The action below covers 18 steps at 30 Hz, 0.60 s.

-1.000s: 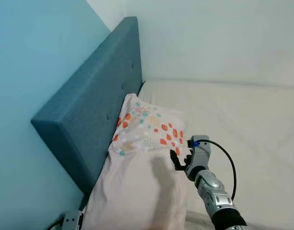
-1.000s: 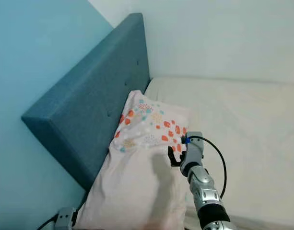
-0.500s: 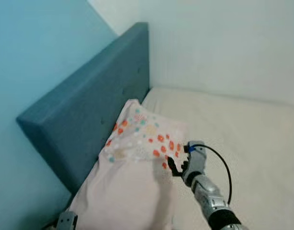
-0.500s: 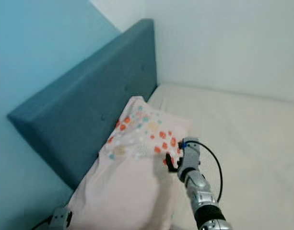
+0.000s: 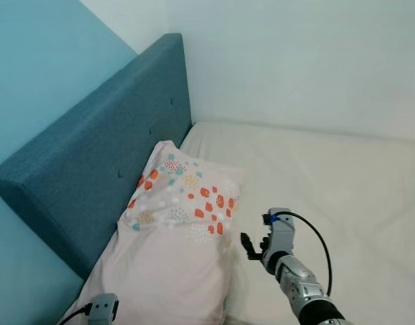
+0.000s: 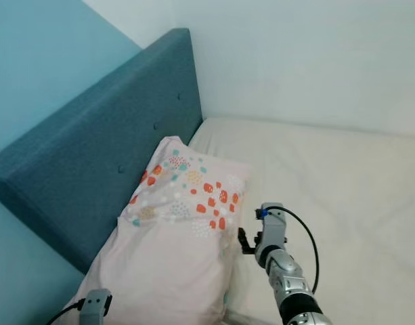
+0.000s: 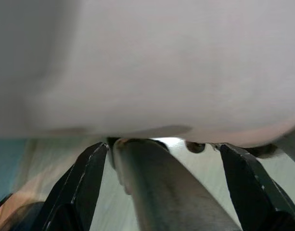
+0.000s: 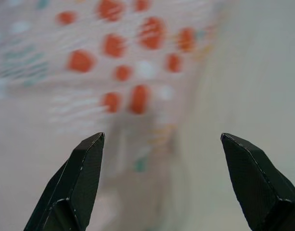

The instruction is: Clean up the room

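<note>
Pillow (image 5: 177, 250) on mattress (image 5: 342, 176), teal headboard (image 5: 99, 176)

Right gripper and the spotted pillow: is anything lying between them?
Nothing: in the left eye view only bare mattress sheet separates the right gripper from the pillow.

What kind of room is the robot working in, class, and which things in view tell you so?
Most likely a bedroom. A padded blue headboard stands against the wall, a cream mattress lies before it, and a pillow with orange and teal dots leans on the headboard. The right gripper hovers open beside the pillow.
</note>
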Tool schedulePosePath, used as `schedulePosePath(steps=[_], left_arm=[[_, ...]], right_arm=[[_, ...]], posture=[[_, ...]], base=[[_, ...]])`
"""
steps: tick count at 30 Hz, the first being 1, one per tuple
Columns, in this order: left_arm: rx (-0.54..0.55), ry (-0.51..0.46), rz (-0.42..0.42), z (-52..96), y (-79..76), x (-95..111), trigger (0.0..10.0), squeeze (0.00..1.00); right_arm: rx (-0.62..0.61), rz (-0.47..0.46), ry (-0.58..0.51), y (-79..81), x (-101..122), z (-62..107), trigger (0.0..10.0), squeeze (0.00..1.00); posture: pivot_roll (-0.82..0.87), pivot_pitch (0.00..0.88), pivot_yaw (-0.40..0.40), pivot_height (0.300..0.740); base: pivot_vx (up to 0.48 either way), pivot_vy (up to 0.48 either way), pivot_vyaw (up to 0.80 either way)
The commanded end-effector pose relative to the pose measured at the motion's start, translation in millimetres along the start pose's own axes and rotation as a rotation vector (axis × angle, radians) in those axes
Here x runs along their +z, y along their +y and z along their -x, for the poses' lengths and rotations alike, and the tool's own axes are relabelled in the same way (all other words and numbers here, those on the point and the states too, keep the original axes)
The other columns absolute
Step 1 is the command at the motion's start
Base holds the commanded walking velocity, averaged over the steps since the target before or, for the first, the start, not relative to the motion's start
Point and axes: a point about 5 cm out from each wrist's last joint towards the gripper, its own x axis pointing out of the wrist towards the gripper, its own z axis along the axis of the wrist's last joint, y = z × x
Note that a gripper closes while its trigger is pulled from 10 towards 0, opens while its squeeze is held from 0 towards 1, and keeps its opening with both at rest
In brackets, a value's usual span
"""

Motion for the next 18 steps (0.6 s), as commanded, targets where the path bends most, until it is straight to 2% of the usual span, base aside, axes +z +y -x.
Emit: schedulePosePath(steps=[1, 4, 8, 13, 15, 18], left_arm=[[0.035, 0.041, 0.002, 5.7, 9.3, -11.3, 10.0, 0.00], [0.048, 0.051, 0.010, 7.4, 11.3, -15.8, 10.0, 0.00], [0.055, 0.056, 0.014, 8.1, 11.9, -17.9, 10.0, 0.00], [0.049, 0.059, 0.010, 7.9, 10.9, -18.7, 10.0, 0.00], [0.030, 0.061, 0.007, 7.4, 9.3, -18.3, 10.0, 0.00], [-0.030, 0.077, -0.010, 5.9, 3.1, -19.6, 10.0, 0.00]], right_arm=[[0.065, 0.015, 0.044, 11.6, -9.2, -0.4, 10.0, 0.00], [0.088, 0.018, 0.075, 15.3, -14.3, -0.4, 10.0, 0.00], [0.075, 0.009, 0.117, 12.3, -20.9, 0.9, 10.0, 0.00], [0.020, -0.031, 0.187, 0.9, -35.2, 6.2, 10.0, 0.00], [-0.038, -0.049, 0.224, -7.7, -43.0, 10.2, 10.0, 0.00], [-0.142, -0.048, 0.281, -20.9, -53.8, 17.0, 10.0, 0.00]], posture=[[-0.14, 0.113, 0.039, 0.740], [-0.14, 0.112, 0.036, 0.740], [-0.14, 0.110, 0.034, 0.740], [-0.14, 0.109, 0.033, 0.740], [-0.14, 0.110, 0.033, 0.740], [-0.15, 0.113, 0.035, 0.740]], base=[[0.000, 0.000, 0.80], [0.000, 0.000, 0.80], [0.000, 0.000, 0.80], [0.000, 0.000, 0.80], [0.000, 0.000, 0.80], [0.000, -0.465, 0.00]])
